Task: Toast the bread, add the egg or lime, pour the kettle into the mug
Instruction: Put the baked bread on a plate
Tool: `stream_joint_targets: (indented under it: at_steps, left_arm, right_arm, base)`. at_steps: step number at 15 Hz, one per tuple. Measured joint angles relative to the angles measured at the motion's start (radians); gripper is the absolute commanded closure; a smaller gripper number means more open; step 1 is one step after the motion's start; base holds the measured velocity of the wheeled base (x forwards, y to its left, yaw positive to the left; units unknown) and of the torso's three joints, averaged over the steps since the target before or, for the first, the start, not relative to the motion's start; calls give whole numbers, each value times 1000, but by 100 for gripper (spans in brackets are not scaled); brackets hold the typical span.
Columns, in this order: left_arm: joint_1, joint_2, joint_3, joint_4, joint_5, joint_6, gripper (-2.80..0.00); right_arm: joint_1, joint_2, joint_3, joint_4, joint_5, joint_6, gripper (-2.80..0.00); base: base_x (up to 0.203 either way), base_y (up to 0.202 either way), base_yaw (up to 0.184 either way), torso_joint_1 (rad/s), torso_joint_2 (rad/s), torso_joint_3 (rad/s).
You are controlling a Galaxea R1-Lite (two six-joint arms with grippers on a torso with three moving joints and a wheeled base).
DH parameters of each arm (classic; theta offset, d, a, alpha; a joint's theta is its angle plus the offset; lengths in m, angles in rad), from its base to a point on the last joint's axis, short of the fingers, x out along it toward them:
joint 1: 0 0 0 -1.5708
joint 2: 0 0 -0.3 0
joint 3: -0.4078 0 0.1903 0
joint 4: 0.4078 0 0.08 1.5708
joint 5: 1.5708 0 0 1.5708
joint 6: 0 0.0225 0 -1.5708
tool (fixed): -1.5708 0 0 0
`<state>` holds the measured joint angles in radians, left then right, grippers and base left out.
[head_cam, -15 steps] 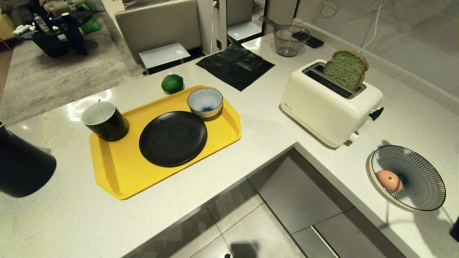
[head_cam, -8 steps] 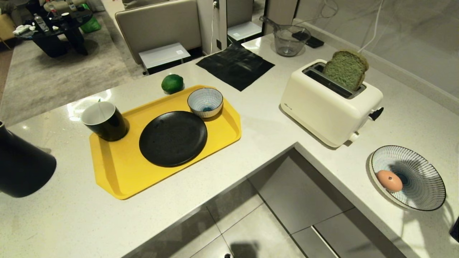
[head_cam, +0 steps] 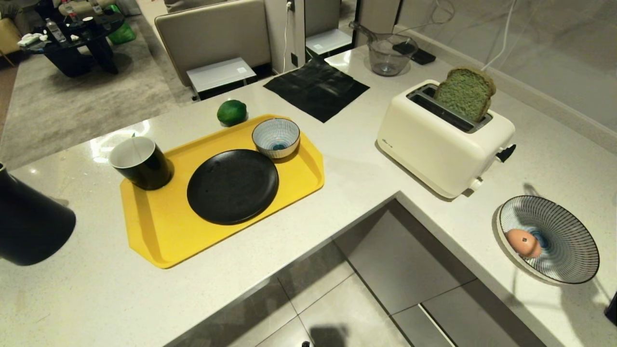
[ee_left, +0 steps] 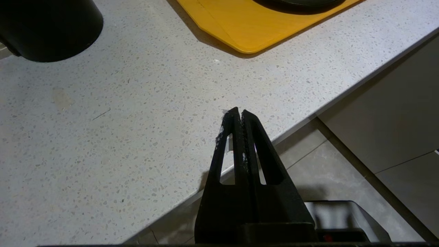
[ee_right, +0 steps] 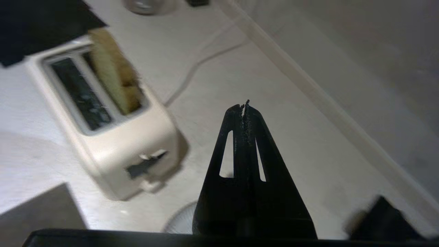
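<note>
So from my head cam neither arm shows up at all. The bread (head_cam: 465, 93) is standing upright in the back slot of the toaster (head_cam: 443, 140), sticking well up out of it, off on my right side. The toaster's lever (head_cam: 504, 153) is on the short end that faces the striped dish (head_cam: 569, 250) holding the egg (head_cam: 523, 242). The lime (head_cam: 231, 112) sits just off the far edge of the tray (head_cam: 159, 231), the mug (head_cam: 140, 162) is on the tray's left corner and the kettle (head_cam: 31, 224) is way over on my left. Left wrist cam: my left gripper (ee_left: 239, 113) is pinched together, hanging over bare counter near the edge, kettle and tray corner ahead of it, nowhere near the toaster. Right wrist cam: my right gripper (ee_right: 242, 106) is also pressed together with nothing in it, up above the counter beside the toaster's lever end, with the slots running lengthwise away from me and the bread off to one side of the tips. So the right arm is clearly the nearer one, and I reckon the move is swinging across to the lever or the slice.
</note>
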<state>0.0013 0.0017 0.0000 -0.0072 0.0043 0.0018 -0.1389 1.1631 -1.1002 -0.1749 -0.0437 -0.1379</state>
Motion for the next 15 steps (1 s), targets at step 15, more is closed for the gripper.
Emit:
stream_joint_targets:
  at_steps: [15]
  left_arm:
    - [0,0,0,0,0,0,0]
  right_arm:
    - [1,107,-37,-2,44,70,0]
  base:
    - [0,0,0,0,0,0]
